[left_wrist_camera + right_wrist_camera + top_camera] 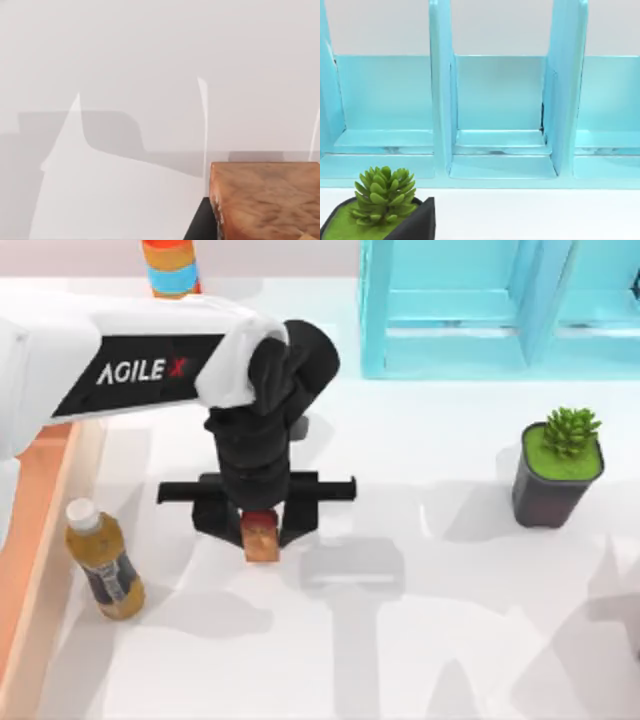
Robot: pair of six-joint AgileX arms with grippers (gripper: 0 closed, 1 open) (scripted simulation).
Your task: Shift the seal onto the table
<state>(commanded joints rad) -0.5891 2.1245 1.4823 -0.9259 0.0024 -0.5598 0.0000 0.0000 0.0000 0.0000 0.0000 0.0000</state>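
The seal [262, 540], a tan-orange block with a dark red top, sits between the black fingers of my left gripper [260, 528], which is shut on it. It hangs over the middle-left of the white table [450, 650], and its shadow falls on the surface to the right. In the left wrist view the seal's tan body [265, 200] is close up above the table [150, 75]. My right arm's wrist camera faces the shelf.
An amber bottle [103, 565] with a white cap leans by the wooden tray [35, 540] at the left edge. A striped can [172, 267] stands at the back left. The turquoise shelf [480, 310] [500, 100] is at the back right, with a potted succulent [560, 465] [382, 210] in front of it.
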